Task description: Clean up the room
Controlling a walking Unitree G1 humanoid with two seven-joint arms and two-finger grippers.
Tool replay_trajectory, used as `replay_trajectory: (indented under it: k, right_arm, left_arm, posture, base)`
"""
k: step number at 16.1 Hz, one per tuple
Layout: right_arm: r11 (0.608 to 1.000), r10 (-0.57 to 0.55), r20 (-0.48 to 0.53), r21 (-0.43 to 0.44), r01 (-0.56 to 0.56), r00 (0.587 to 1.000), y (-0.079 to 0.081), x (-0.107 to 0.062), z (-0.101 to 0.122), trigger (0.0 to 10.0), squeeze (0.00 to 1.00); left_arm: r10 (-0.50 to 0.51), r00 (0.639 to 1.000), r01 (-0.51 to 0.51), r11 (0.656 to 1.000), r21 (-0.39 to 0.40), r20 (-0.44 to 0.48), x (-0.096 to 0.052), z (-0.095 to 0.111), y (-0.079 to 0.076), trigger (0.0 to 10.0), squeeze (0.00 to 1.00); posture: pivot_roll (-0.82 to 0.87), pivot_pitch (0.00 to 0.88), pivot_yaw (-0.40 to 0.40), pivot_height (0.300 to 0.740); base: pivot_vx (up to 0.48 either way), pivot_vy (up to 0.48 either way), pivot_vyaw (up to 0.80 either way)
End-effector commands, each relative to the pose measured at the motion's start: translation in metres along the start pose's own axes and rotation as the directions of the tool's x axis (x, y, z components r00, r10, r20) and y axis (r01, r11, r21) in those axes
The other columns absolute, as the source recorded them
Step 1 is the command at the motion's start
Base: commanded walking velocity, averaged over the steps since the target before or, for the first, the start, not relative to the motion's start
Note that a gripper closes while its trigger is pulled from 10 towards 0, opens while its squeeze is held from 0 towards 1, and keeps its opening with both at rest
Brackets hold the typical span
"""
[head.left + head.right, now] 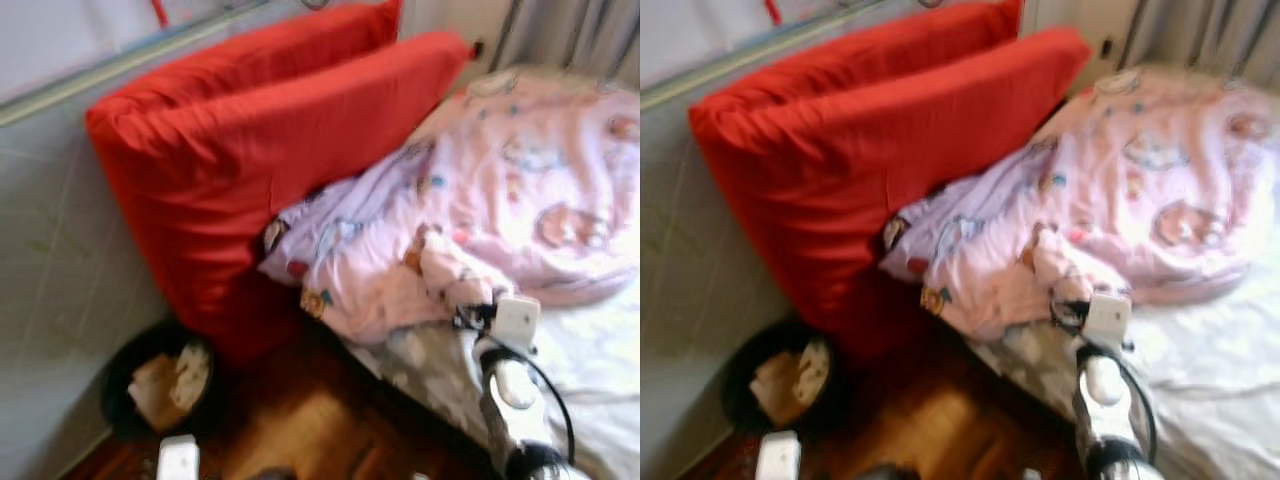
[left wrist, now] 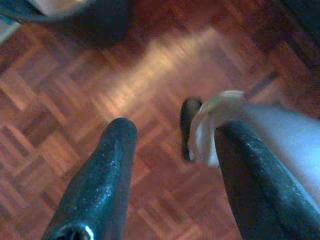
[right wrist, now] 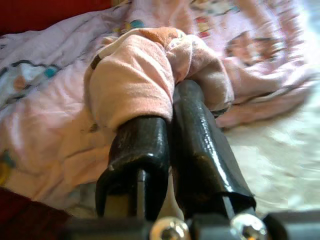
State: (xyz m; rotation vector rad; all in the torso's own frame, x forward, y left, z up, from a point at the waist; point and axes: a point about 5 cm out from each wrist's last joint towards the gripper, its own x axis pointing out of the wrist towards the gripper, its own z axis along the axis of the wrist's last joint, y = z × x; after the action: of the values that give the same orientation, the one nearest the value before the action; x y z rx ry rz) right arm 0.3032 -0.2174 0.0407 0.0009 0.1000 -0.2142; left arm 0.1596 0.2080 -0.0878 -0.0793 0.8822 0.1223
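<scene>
right gripper (image 3: pixel 172 107) jaws pinched on a pink cloth (image 3: pixel 145 70) at the bed's (image 1: pixel 600 350) near edge, by the quilt (image 1: pixel 520 180) | bin (image 1: pixel 150 385) off to its left, nearer the left gripper (image 2: pixel 170 145), gaping empty above the floor (image 2: pixel 75 75)

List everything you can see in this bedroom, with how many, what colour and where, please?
Folded cushion mattress: one, red, big, leaning against a grey mattress stood on its edge at the head of the bed.
Quilt: one, pale pink with cartoon prints, bunched on the bed.
Pink cloth: one, pink, a fold pinched at the quilt's near edge.
Bed sheet: one, white, bare beside the quilt.
Waste bin: one, black, on the floor below the cushion mattress, with pale crumpled rubbish inside.
Floor: brown wood parquet.
Curtain: grey, behind the bed.
Right pincer: black fingers closed on the pink cloth.
Left pincer: black fingers apart, hanging over the floor.
</scene>
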Motion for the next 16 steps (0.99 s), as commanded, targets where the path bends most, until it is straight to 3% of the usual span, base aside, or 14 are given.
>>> replay_trajectory:
  k: [1,8,13,16]
  right_arm:
    - [1.0,0.028,0.039,-0.011,-0.028,0.999,0.008,0.001,0.006,10.0,0.0]
    - [0.999,0.018,0.196,-0.05,-0.009,0.98,0.005,0.011,0.039,10.0,0.0]
    - [0.996,0.001,0.318,-0.089,0.029,0.948,-0.001,0.015,0.067,10.0,0.0]
    - [0.987,0.044,0.383,-0.159,0.019,0.923,0.001,0.013,0.08,10.0,0.0]
  left_arm:
    - [0.027,1.0,-0.026,1.0,0.013,-0.015,-0.001,-0.002,0.009,10.0,0.0]
    - [0.038,0.999,-0.038,0.999,0.018,-0.024,-0.003,-0.003,0.016,10.0,0.0]
    - [0.037,0.999,-0.036,0.999,0.024,-0.034,-0.003,-0.005,0.016,10.0,0.0]
    - [0.034,0.999,-0.033,0.999,0.029,-0.042,-0.003,-0.006,0.016,10.0,0.0]
  posture:
    - [0.08,0.153,0.031,0.74]
    - [0.07,0.158,0.031,0.74]
    - [0.07,0.159,0.034,0.74]
    - [0.07,0.16,0.031,0.74]
  base:
    - [-0.281,0.0,0.0]
    - [-0.282,0.0,0.0]
    - [0.0,0.0,0.0]
    - [0.0,0.0,0.0]
